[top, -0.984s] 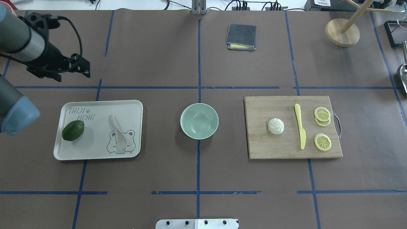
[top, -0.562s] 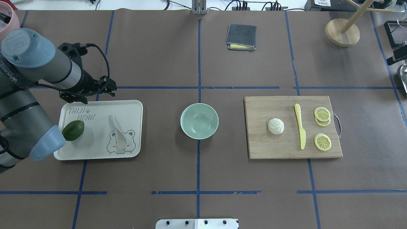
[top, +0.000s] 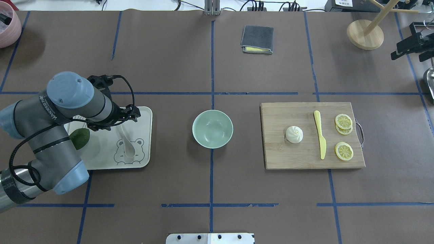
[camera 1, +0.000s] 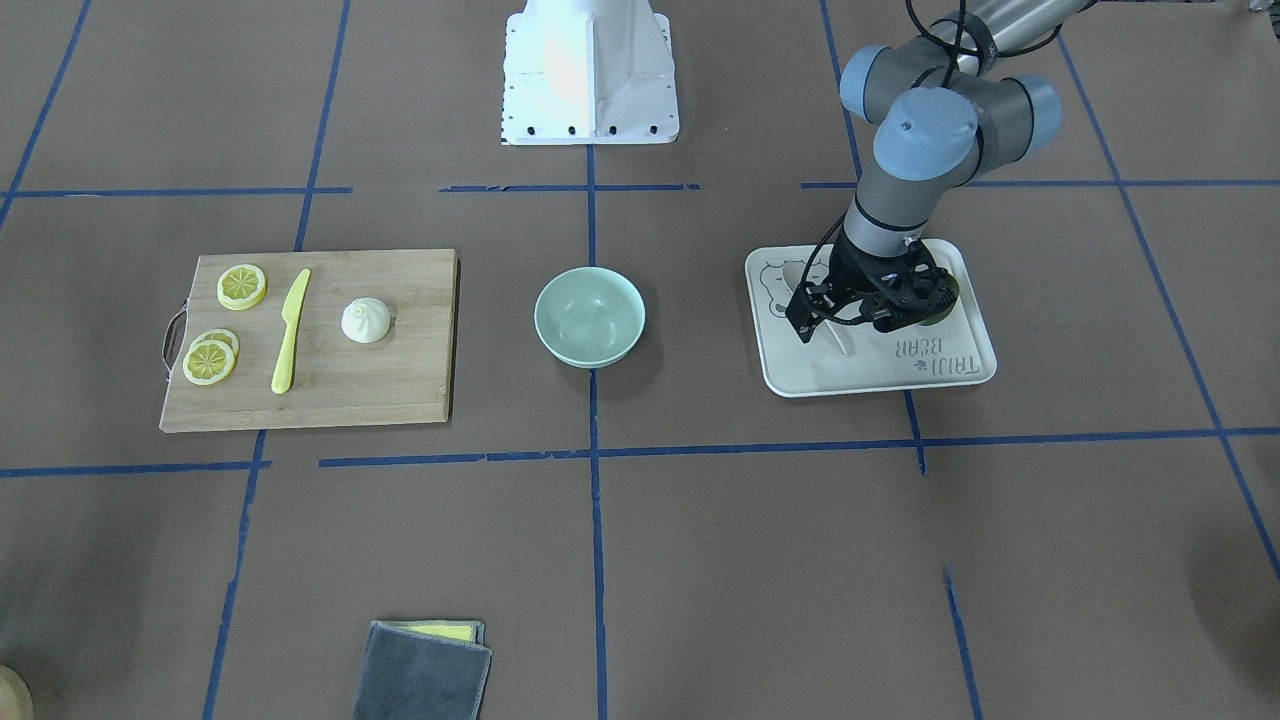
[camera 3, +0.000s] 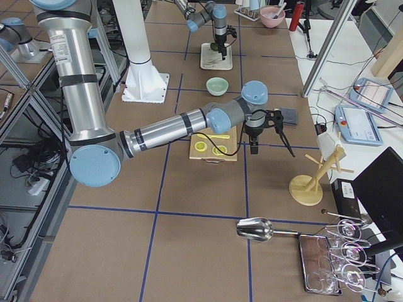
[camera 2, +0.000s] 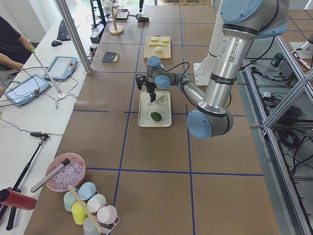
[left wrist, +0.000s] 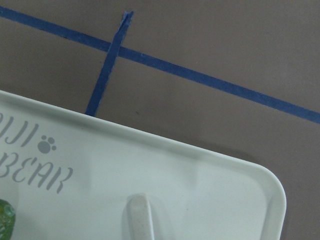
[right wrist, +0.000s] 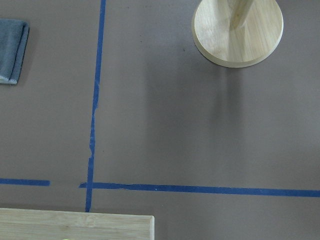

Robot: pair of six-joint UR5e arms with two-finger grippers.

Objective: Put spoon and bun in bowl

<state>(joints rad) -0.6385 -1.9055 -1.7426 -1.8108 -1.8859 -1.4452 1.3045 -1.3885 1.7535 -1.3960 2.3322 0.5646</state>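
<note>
The off-white spoon (top: 126,145) lies on the bear tray (top: 144,159), handle toward the far side; its handle tip shows in the left wrist view (left wrist: 139,218). My left gripper (top: 133,114) is open and hovers over the tray's far edge, just above the handle end; it also shows in the front view (camera 1: 812,318). The mint-green bowl (top: 212,129) stands empty at the table's middle. The white bun (top: 294,134) sits on the wooden cutting board (top: 298,159). My right gripper (top: 408,54) is open and empty at the far right, well away from the bun.
A green avocado (top: 80,138) lies on the tray, partly under my left arm. A yellow knife (top: 319,135) and lemon slices (top: 343,150) share the board. A grey cloth (top: 257,39), a wooden stand (top: 365,34) and a metal scoop (top: 429,79) sit farther off.
My left arm has swung from the far left corner toward the tray, and its gripper now hangs over the spoon's handle end. My right gripper has come into view at the right edge.
</note>
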